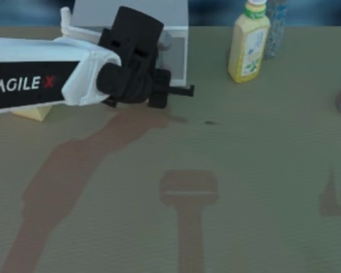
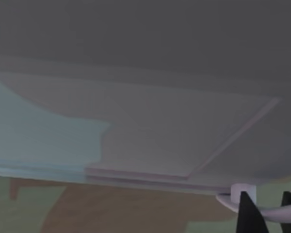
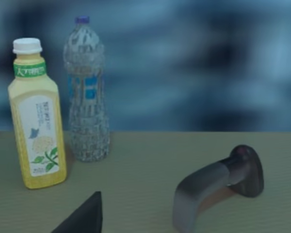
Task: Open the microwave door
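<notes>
Left arm at the microwave front, door step underway.

The microwave [image 1: 159, 23] sits at the table's [image 1: 244, 170] far edge, one juice bottle [image 1: 248, 42] and one water bottle [image 1: 275, 25] beside it. The left gripper [image 2: 266, 213] is against the microwave door [image 2: 150, 136], fingertips either side of the pale handle [image 2: 242, 191], probably pinching it, though I cannot tell. The door looks only slightly ajar. Best to pull in an arc about the hinge, keeping the wrist square. The right gripper's [image 3: 82, 218] spread is hidden; it's parked well away near one dark handle-like object [image 3: 218, 182].
</notes>
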You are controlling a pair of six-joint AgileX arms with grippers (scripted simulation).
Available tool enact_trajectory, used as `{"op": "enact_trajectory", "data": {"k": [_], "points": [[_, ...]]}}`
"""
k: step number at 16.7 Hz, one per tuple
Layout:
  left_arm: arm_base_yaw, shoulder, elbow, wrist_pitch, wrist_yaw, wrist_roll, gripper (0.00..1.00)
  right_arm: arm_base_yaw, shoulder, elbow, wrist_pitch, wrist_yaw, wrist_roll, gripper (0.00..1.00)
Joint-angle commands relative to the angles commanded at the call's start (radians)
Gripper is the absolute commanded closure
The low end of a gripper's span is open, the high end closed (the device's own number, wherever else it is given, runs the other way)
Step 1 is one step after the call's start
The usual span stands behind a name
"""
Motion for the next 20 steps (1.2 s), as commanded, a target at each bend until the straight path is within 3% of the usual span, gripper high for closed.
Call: {"op": "enact_trajectory", "data": {"k": [10,20], "points": [[0.013,-0.028,-0.04,0.019,0.037,0.044,1.0,0.0,0.0,0.0,0.0,0.0,0.0,0.0],[0.013,-0.028,-0.041,0.019,0.038,0.046,1.0,0.0,0.0,0.0,0.0,0.0,0.0,0.0]]}}
